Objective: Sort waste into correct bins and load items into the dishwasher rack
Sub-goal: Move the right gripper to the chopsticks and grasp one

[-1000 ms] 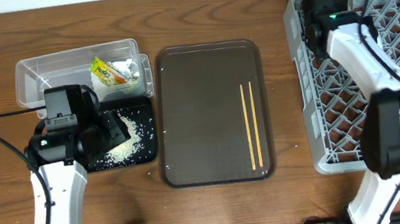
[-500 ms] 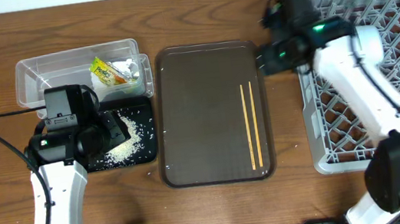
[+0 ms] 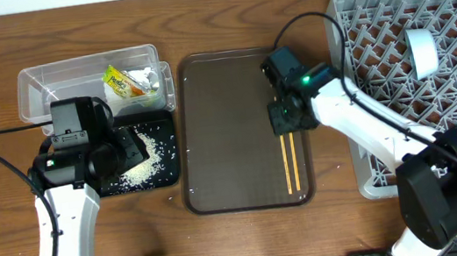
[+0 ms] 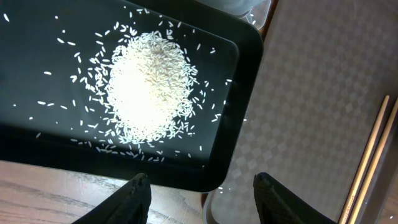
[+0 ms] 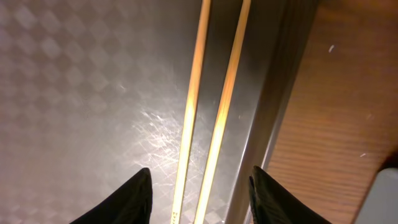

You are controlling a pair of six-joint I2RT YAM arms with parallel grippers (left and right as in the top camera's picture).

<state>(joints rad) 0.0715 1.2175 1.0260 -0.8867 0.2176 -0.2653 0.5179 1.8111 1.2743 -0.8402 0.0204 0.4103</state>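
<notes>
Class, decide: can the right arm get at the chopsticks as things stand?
Probably yes: the right gripper hangs open directly over the chopsticks on the brown tray, with nothing lying between them.

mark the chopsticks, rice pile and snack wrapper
chopsticks (image 5: pixel 193 99): right wrist view, shaft of the left stick
rice pile (image 4: pixel 146 87): left wrist view, centre of the heap
snack wrapper (image 3: pixel 120 80): overhead view, yellow-green middle

The right pincer (image 5: pixel 199 194) swung from the rack (image 3: pixel 363 172) to above the chopsticks (image 3: pixel 289 169).
</notes>
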